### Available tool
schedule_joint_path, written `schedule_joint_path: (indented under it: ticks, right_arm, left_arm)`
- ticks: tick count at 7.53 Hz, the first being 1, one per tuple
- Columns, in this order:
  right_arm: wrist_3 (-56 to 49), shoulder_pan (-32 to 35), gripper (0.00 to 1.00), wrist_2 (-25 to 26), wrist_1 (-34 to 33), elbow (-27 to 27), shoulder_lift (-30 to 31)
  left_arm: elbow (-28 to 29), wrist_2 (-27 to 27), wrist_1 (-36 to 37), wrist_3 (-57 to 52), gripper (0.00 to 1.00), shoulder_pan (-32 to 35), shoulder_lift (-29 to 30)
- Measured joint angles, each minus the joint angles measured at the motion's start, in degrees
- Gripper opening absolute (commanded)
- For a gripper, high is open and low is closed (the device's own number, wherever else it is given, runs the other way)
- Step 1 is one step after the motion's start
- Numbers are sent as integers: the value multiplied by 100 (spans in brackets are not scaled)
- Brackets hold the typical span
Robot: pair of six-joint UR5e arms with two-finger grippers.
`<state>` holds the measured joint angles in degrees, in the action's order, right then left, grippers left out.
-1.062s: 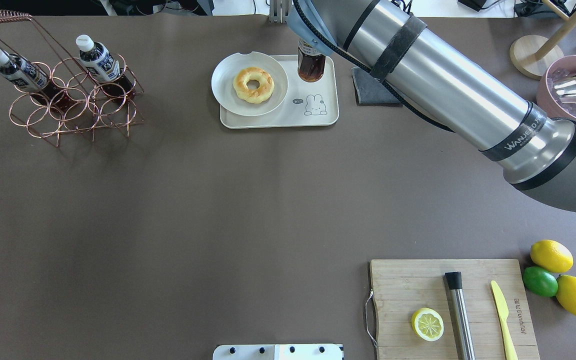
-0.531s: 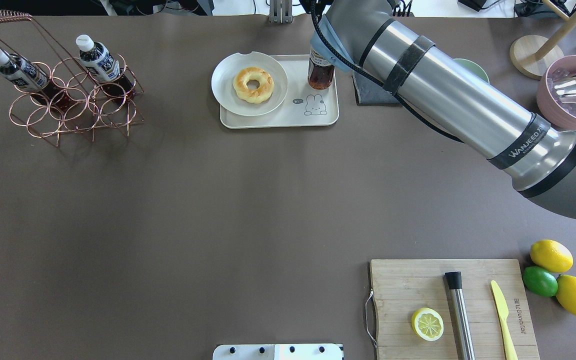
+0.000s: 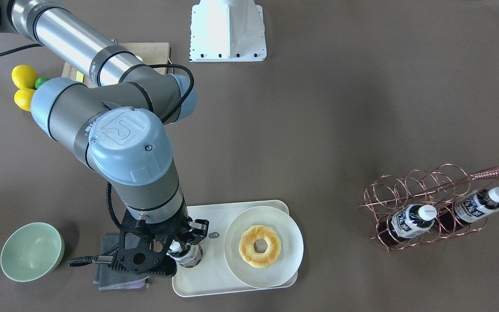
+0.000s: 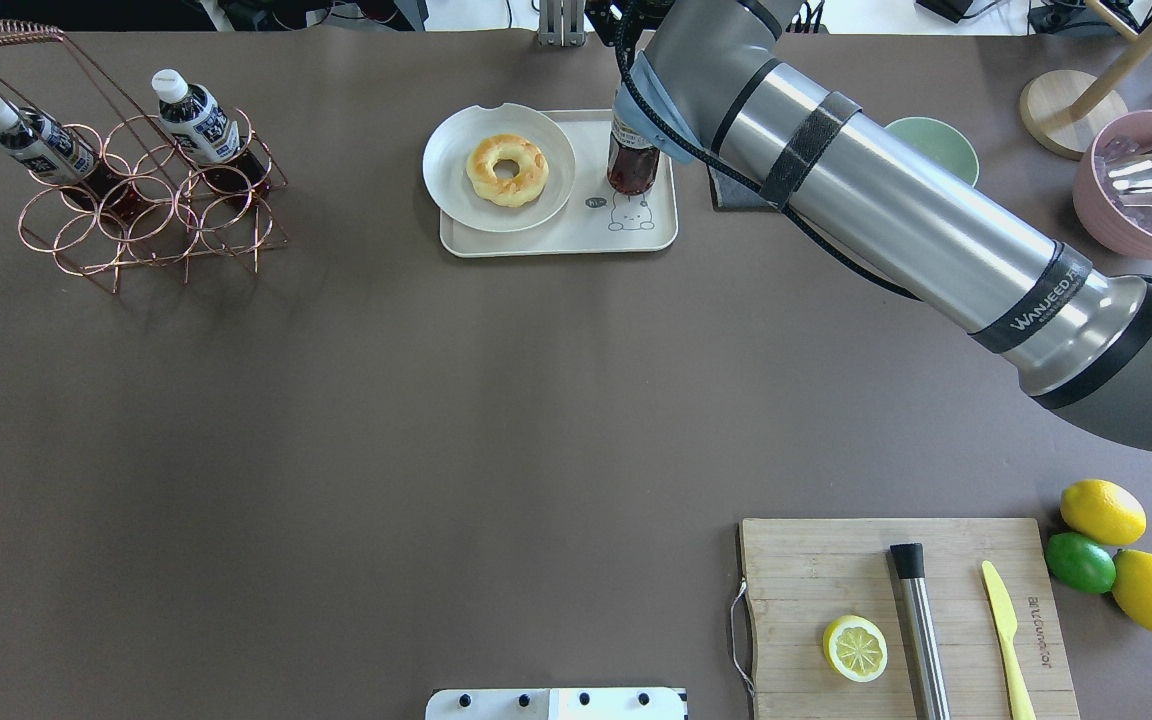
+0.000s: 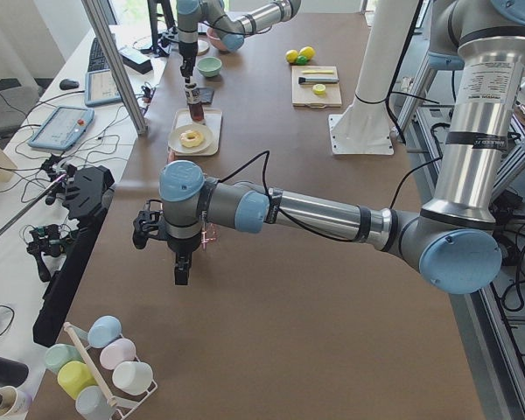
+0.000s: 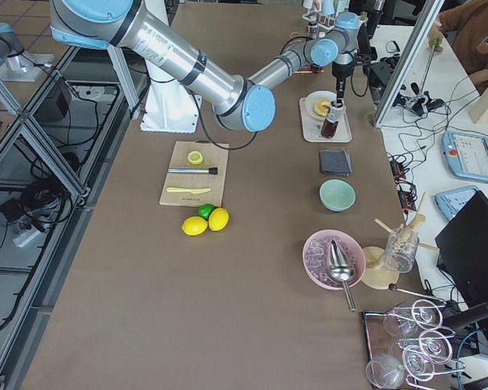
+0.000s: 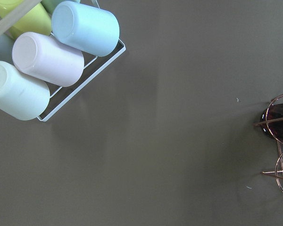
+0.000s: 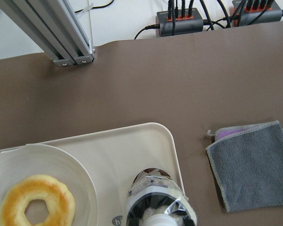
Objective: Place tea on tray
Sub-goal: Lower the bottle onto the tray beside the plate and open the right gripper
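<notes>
Over the cream, round-cornered tray [image 4: 556, 246], by its rabbit drawing [image 4: 630, 214]: tea [image 4: 633, 168] upright, clear plastic, dark brown liquid; whether it touches the tray floor is unclear. Right arm [image 4: 886, 210] hides right gripper [image 3: 180, 248] overhead; front view shows it clamped at the bottle's neck. Round white plate [image 4: 446, 185] alongside. Side view only for left gripper [image 5: 182, 262], can't tell its state.

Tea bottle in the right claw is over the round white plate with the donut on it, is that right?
No. The tea bottle in the right claw is over the bare part of the cream tray, beside the round white plate with the donut, not over the plate. The overhead exterior view shows it.
</notes>
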<state>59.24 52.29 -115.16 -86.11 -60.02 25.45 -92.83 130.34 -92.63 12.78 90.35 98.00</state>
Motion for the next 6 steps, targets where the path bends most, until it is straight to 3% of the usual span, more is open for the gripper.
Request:
schedule_joint_path:
  ticks: [2, 3, 4, 6]
  right_arm:
    - [11, -32, 0, -25, -5, -48, 9]
    - [10, -53, 36, -26, -3, -58, 21]
    - [9, -73, 99, -20, -3, -76, 28]
    - [0, -95, 100, 1, -7, -179, 90]
  left_arm:
    - [161, 1, -8, -12, 98, 0, 133]
    - [196, 1, -9, -9, 98, -3, 168]
    - [231, 1, -6, -6, 98, -3, 211]
    - [333, 1, -4, -4, 98, -1, 307]
